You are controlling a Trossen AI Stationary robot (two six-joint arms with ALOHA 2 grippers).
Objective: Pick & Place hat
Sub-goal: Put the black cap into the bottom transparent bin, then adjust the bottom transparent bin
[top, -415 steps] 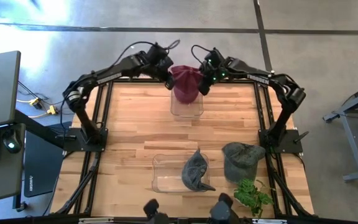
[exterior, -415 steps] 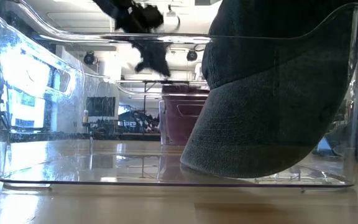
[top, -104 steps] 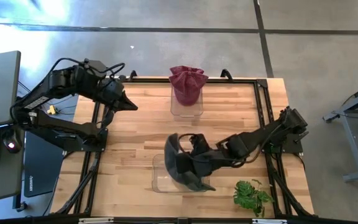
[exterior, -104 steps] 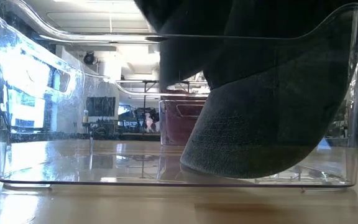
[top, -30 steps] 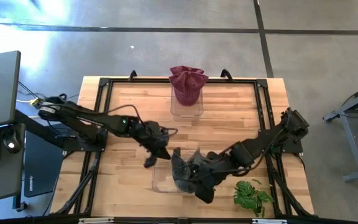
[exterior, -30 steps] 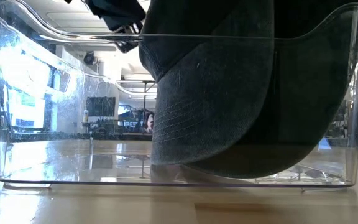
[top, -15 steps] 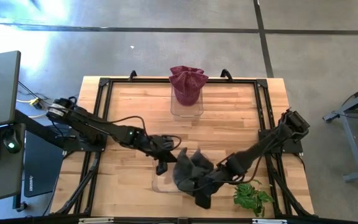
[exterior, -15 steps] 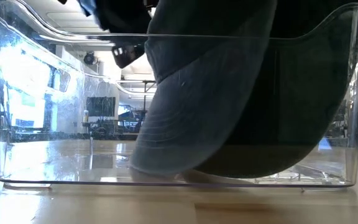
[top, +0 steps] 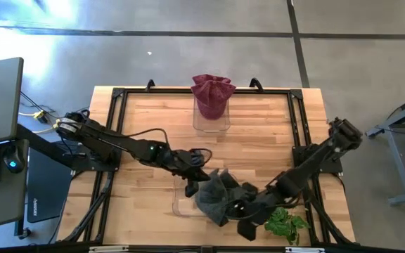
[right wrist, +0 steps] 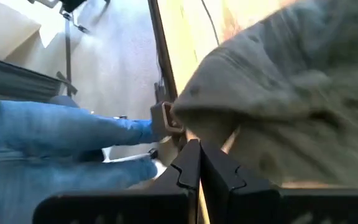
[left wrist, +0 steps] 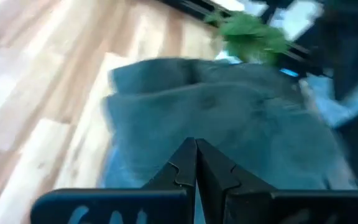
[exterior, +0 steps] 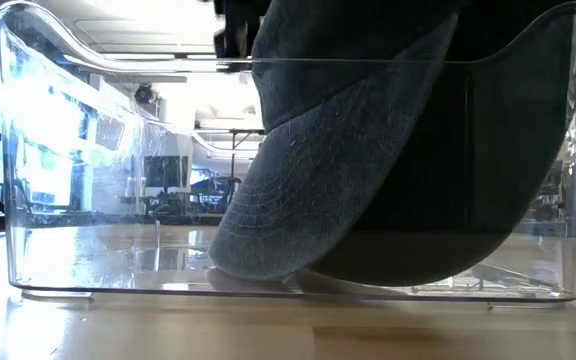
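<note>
Clear plastic bin (exterior: 88, 200), filling nearly the whole frame, standing on a pale wooden table (exterior: 268, 330) that runs along the bottom edge. Dark grey-blue cap (exterior: 368, 170), occupying the centre and right of the bin, its stitched brim sloping down to lower centre and touching the bin floor, with a second dark mass behind it at right. Dark robot hardware (exterior: 236, 25), seen only in part at top centre above the bin rim; bright room with ceiling lights and windows visible through the bin's left half.

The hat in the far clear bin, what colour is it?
Maroon, a dark red: the hat sits bunched in the far clear bin. It shows best in the high view.
</note>
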